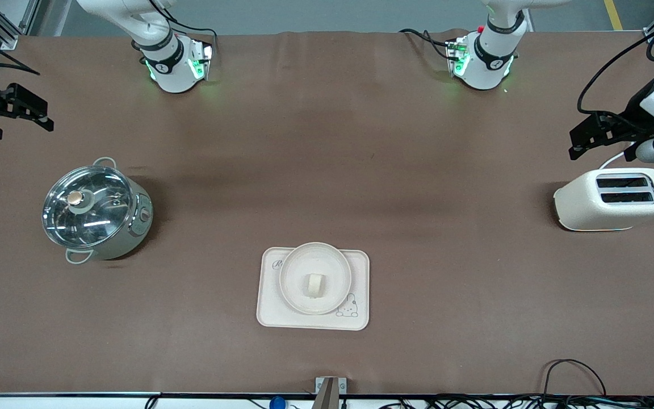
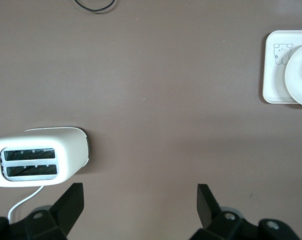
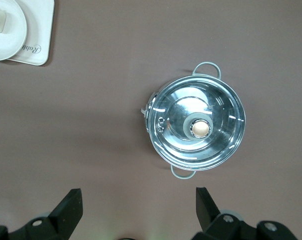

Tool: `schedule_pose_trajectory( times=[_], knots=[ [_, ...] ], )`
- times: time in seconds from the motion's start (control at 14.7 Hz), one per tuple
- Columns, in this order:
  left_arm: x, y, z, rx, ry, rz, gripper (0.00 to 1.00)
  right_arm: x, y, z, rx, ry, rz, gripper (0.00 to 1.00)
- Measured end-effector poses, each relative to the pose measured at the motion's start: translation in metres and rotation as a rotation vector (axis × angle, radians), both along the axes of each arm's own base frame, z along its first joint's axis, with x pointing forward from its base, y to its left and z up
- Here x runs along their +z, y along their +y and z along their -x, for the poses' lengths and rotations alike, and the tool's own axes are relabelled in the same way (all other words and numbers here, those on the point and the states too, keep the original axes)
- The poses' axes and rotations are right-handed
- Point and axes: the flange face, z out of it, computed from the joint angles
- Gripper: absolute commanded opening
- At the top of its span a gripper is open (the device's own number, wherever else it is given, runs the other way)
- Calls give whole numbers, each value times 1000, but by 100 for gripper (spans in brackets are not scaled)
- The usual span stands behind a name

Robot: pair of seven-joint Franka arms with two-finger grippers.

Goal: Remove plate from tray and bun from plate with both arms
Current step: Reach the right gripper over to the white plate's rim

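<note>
The bun point(image 1: 314, 284) looks soft and light; pinch its sides gently. The plate point(image 1: 315, 278) on the tray point(image 1: 355, 321) looks stiff and slippery; grab its rim at 3 o'clock. The left gripper point(image 2: 141, 200) over the toaster point(image 1: 613, 199) and the right gripper point(image 3: 139, 202) near the pot point(image 1: 97, 211) both have fingers wide apart, holding nothing.

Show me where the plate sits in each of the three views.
Front view: the plate sits on the tray, low at the picture's middle, with the bun on it.
Left wrist view: cut off at the picture's edge, on the tray.
Right wrist view: partly visible in a corner, on the tray.
Shared landmark: the tray under the plate.
</note>
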Motion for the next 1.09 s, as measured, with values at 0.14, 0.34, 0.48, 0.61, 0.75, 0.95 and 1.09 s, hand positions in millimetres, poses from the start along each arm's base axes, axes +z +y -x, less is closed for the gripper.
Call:
schedule_pose_trajectory(
  times=[0.14, 0.34, 0.48, 0.61, 0.75, 0.95, 1.09],
  knots=[
    [0, 0, 0, -1, 0, 0, 100, 0, 3, 0, 4, 1, 1, 100],
    [0, 0, 0, -1, 0, 0, 100, -3, 4, -2, 7, 5, 2, 100],
    [0, -1, 0, -2, 0, 0, 100, -7, 6, -5, 9, 10, 3, 100],
    [0, -1, 0, -3, 2, 0, 100, -17, 10, -16, 15, 2, 7, 100],
    [0, -2, 0, -3, 2, 0, 100, -33, 30, -40, 33, -39, 14, 100],
    [0, -2, 0, -4, 3, 0, 100, -74, 75, -87, -20, -93, 10, 100],
    [0, -2, 0, -4, 3, 0, 100, -112, 113, -117, -36, -139, -16, 100]
  ],
)
